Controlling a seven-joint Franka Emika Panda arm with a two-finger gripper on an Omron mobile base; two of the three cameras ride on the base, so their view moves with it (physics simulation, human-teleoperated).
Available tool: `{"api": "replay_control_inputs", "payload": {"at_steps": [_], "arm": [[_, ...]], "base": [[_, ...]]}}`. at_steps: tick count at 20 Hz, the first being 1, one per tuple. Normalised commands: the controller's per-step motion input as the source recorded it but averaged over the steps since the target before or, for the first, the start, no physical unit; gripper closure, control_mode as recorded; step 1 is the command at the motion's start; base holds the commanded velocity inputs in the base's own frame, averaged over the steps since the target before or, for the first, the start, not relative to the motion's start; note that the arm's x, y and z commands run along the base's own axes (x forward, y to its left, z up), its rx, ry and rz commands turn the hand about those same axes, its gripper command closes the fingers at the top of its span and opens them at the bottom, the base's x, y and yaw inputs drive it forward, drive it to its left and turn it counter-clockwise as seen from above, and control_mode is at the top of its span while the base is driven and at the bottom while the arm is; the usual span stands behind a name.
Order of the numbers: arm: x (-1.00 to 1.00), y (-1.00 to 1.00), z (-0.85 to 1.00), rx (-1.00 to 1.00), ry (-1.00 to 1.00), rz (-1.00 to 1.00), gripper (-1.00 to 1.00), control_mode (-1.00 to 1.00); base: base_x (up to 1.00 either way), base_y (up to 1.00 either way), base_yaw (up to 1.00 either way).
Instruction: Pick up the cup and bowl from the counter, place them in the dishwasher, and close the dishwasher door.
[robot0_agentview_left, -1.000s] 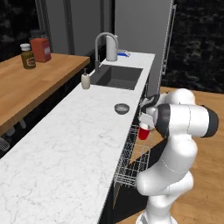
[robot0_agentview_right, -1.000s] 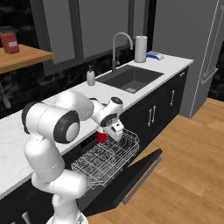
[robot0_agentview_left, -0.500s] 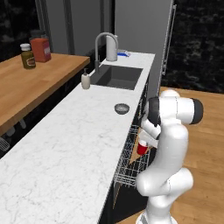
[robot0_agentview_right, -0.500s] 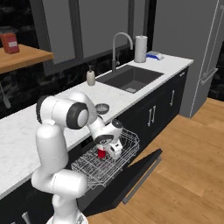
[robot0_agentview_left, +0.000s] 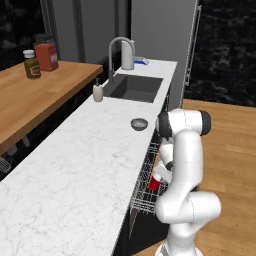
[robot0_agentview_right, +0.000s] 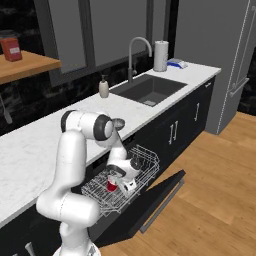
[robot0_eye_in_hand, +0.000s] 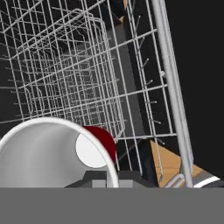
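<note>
My gripper (robot0_agentview_right: 118, 180) is down in the dishwasher's silver wire rack (robot0_agentview_right: 141, 161), shut on the red cup (robot0_agentview_right: 111, 186). In the left base view the cup (robot0_agentview_left: 156, 182) hangs tilted within the rack (robot0_agentview_left: 144, 176), under the gripper (robot0_agentview_left: 161, 174). The hand view looks into the cup's white inside (robot0_eye_in_hand: 48, 153), with its rim between my fingertips (robot0_eye_in_hand: 112, 175) and rack wires (robot0_eye_in_hand: 87, 65) beyond. The grey bowl (robot0_agentview_left: 139, 123) sits on the white marble counter (robot0_agentview_left: 75, 165) near its front edge, also seen as the bowl (robot0_agentview_right: 119, 122). The black dishwasher door (robot0_agentview_right: 152, 199) lies folded down and open.
A dark sink (robot0_agentview_left: 134, 88) with a faucet (robot0_agentview_left: 116, 50) and a soap bottle (robot0_agentview_left: 98, 92) lies farther along the counter. A wooden shelf (robot0_agentview_left: 35, 95) holds a red canister (robot0_agentview_left: 46, 56) and a jar. Wooden floor (robot0_agentview_right: 215, 200) spreads beyond the open door.
The arm has swung down from counter height, carrying the red cup lower and into the pulled-out rack. The bowl has not moved.
</note>
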Motion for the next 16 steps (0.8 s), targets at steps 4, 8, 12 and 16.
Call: {"api": "replay_control_inputs", "payload": {"at_steps": [4, 8, 12, 16], "arm": [[0.48, 0.34, -0.66, 0.12, 0.05, -0.01, 1.0, -1.0], [0.61, 0.23, -0.6, 0.12, 0.12, -0.01, 1.0, -1.0], [0.53, 0.14, -0.62, 0.1, 0.15, -0.02, 1.0, -1.0], [0.15, 0.02, -0.55, 0.03, 0.18, -0.06, -1.0, -1.0]], "base": [[0.0, 0.0, 0.0], [0.0, 0.0, 0.0], [0.0, 0.0, 0.0], [0.0, 0.0, 0.0]]}}
